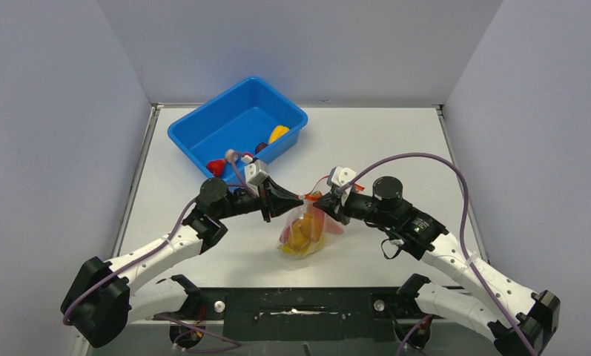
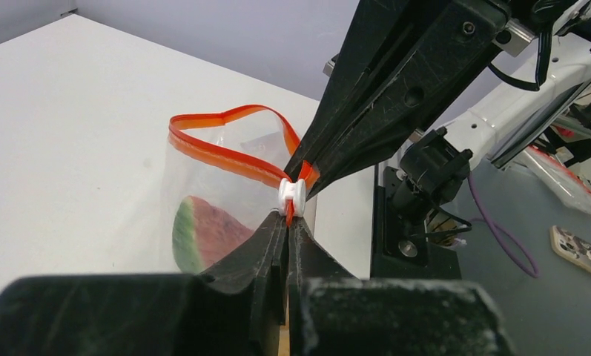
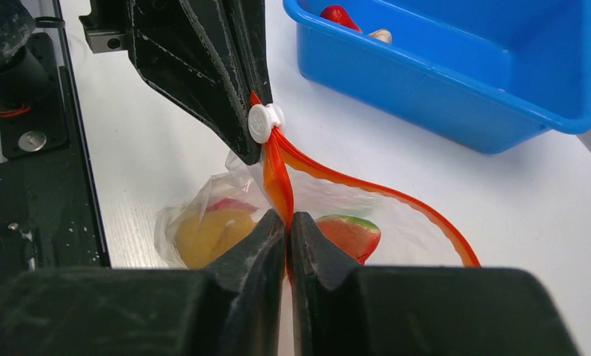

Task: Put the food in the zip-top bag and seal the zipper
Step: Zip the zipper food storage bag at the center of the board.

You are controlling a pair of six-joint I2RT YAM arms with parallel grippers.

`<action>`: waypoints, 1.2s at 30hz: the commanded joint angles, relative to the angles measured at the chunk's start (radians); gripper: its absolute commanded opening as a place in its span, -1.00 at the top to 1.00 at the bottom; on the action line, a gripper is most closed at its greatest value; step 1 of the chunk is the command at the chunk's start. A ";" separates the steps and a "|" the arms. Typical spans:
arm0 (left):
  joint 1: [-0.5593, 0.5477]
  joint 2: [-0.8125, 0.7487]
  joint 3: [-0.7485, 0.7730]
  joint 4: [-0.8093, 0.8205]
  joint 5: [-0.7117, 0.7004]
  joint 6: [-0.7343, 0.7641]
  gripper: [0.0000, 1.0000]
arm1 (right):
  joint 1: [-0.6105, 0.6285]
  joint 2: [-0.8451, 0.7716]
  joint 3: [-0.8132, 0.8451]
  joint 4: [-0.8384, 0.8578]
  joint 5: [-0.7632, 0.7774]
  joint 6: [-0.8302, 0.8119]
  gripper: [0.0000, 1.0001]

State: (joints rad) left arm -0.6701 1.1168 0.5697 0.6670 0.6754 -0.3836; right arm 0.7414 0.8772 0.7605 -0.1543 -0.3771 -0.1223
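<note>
The zip-top bag (image 1: 303, 231) hangs between both grippers over the table, with food in it: a yellow-orange lump (image 3: 210, 233) and a pink-red slice with a green rind (image 3: 349, 233) (image 2: 203, 231). The zipper (image 2: 225, 159) (image 3: 277, 174) is a red-orange strip with a white slider (image 2: 292, 195) (image 3: 262, 122). My left gripper (image 2: 288, 222) (image 1: 299, 197) is shut on the strip right at the slider. My right gripper (image 3: 288, 219) (image 1: 317, 199) is slightly open around the strip a little beyond it. Past the slider the mouth gapes in an open loop (image 3: 418, 208).
A blue tub (image 1: 203, 122) (image 3: 455, 96) stands at the back left of the table, with a yellow piece (image 1: 279, 133), a red piece (image 1: 216, 167) and a dark piece (image 1: 261, 147) in it. The arms' black base rail (image 1: 299, 304) runs along the near edge.
</note>
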 commanded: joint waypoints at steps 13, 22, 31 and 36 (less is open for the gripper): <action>0.007 -0.065 0.021 -0.064 0.083 0.171 1.00 | 0.008 0.014 0.214 -0.127 -0.175 -0.155 0.43; 0.006 -0.065 0.007 -0.040 0.112 0.156 1.00 | 0.029 0.114 0.299 -0.236 -0.274 -0.268 0.39; 0.006 -0.065 -0.002 -0.035 0.121 0.161 1.00 | 0.028 0.190 0.327 -0.224 -0.276 -0.296 0.38; 0.007 -0.068 -0.008 -0.033 0.126 0.168 1.00 | 0.029 0.214 0.344 -0.224 -0.289 -0.305 0.38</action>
State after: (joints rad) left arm -0.6674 1.0698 0.5598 0.5793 0.7761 -0.2298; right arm 0.7666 1.0885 1.0565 -0.3996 -0.6338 -0.4053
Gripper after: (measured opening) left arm 0.009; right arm 0.307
